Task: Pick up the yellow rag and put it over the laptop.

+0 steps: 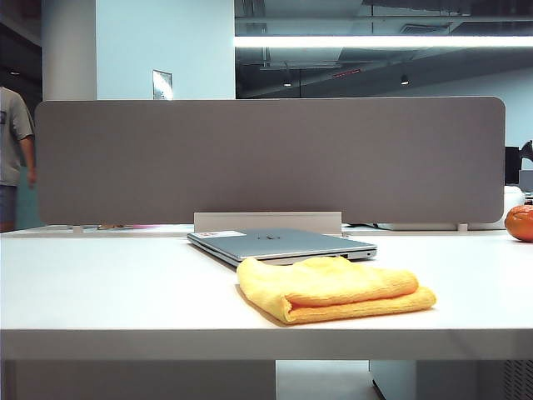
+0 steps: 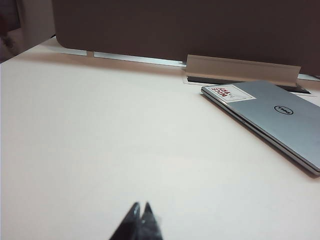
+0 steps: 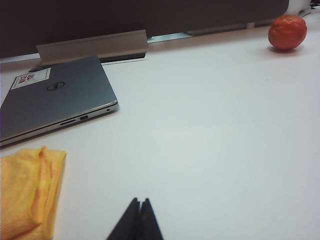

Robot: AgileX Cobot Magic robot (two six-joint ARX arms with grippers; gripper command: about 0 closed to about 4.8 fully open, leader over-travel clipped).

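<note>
The yellow rag [image 1: 333, 288] lies folded on the white table, just in front of the closed silver-grey laptop [image 1: 279, 244], which has a white sticker [image 2: 230, 92] at one corner. In the right wrist view the rag [image 3: 27, 190] lies beside the laptop [image 3: 55, 97], and my right gripper [image 3: 139, 201] hovers shut and empty over bare table, apart from the rag. In the left wrist view my left gripper [image 2: 140, 206] is shut and empty over bare table, well short of the laptop [image 2: 272, 117]. Neither gripper shows in the exterior view.
A round orange object [image 1: 520, 222] sits at the table's far right [image 3: 287, 31]. A grey partition [image 1: 266, 158] with a pale cable cover [image 1: 266, 222] runs behind the laptop. A person [image 1: 12, 150] stands at far left behind the desk.
</note>
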